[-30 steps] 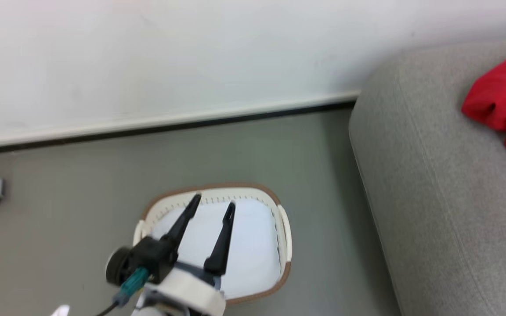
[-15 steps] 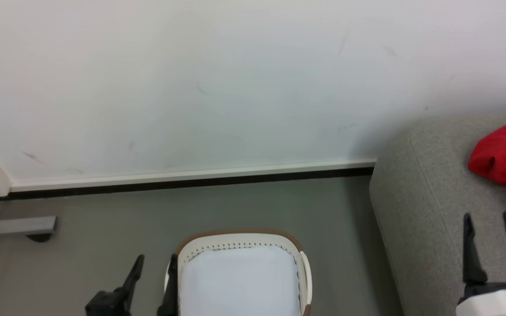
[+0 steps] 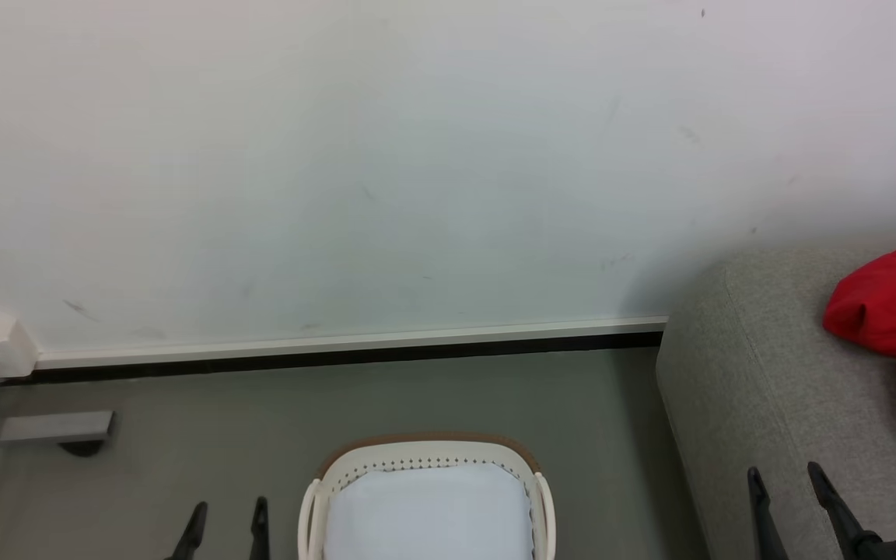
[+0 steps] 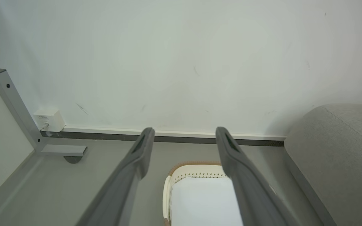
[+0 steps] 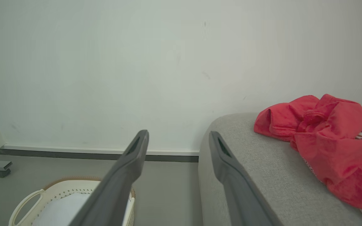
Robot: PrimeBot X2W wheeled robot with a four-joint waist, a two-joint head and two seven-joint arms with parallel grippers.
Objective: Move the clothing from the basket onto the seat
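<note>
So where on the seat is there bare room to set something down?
The seat is bare between its rounded end and the clothing. The floor between basket and seat is free too. Crowded only where the clothing lies.

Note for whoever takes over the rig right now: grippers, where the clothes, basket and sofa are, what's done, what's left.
Left gripper open, empty, left of the basket.
Right gripper open, empty, over the seat.
Clothing: red heap on the seat, clear of both grippers.
Basket on the floor beside the seat; the bottom in view is bare white.
Done: clothing on seat. Left: check the basket's near end, cut off in view.
</note>
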